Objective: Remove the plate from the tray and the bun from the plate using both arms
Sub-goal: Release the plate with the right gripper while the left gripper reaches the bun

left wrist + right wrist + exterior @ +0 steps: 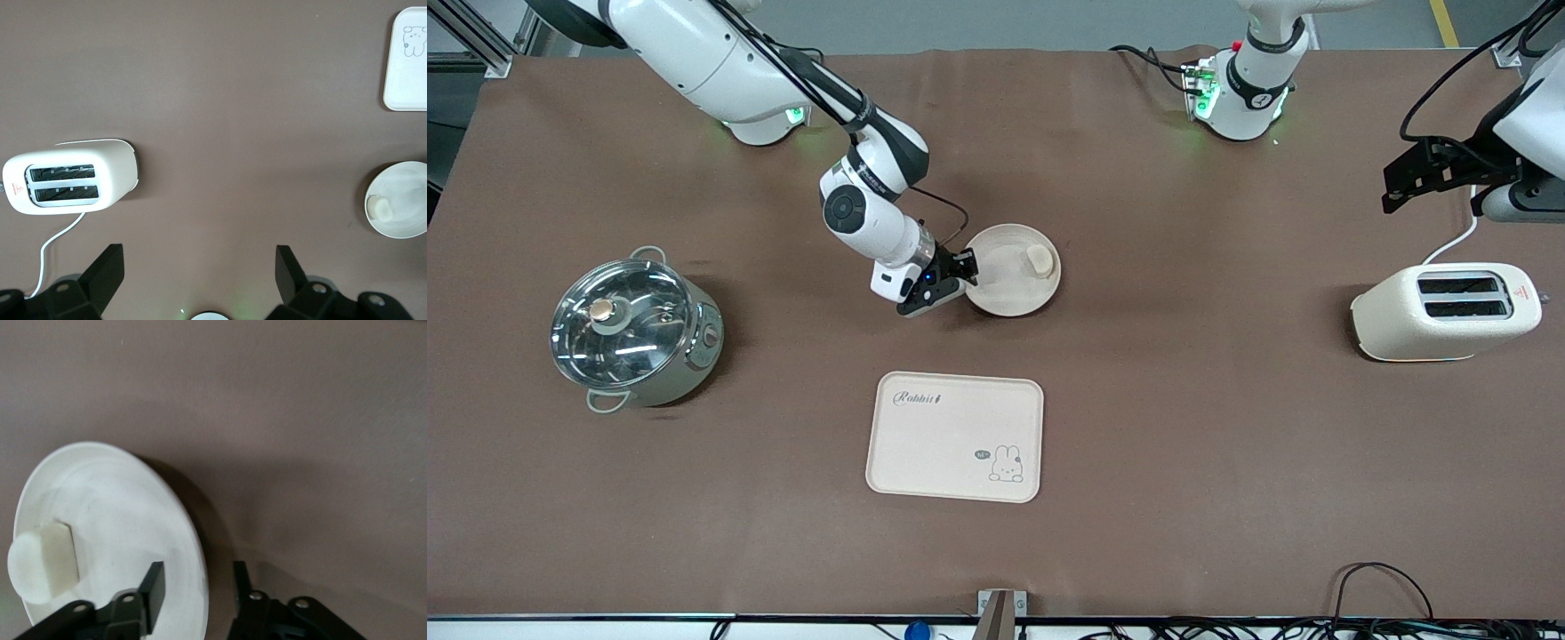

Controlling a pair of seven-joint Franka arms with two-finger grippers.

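Observation:
The round cream plate (1005, 289) lies on the brown table between the two arm bases and the tray. The small pale bun (1039, 259) sits in it, near the rim toward the left arm's end. My right gripper (966, 272) is low at the plate's rim toward the right arm's end. In the right wrist view its gripper (197, 587) is open, one finger over the plate (120, 513) and one outside the rim; the bun (43, 563) lies apart from it. My left gripper (1400, 182) waits up in the air over the toaster's end, open and empty (198, 267).
A rectangular cream tray (956, 436) with a rabbit drawing lies nearer the front camera than the plate. A lidded steel pot (636, 329) stands toward the right arm's end. A cream toaster (1445, 311) with a white cord stands toward the left arm's end.

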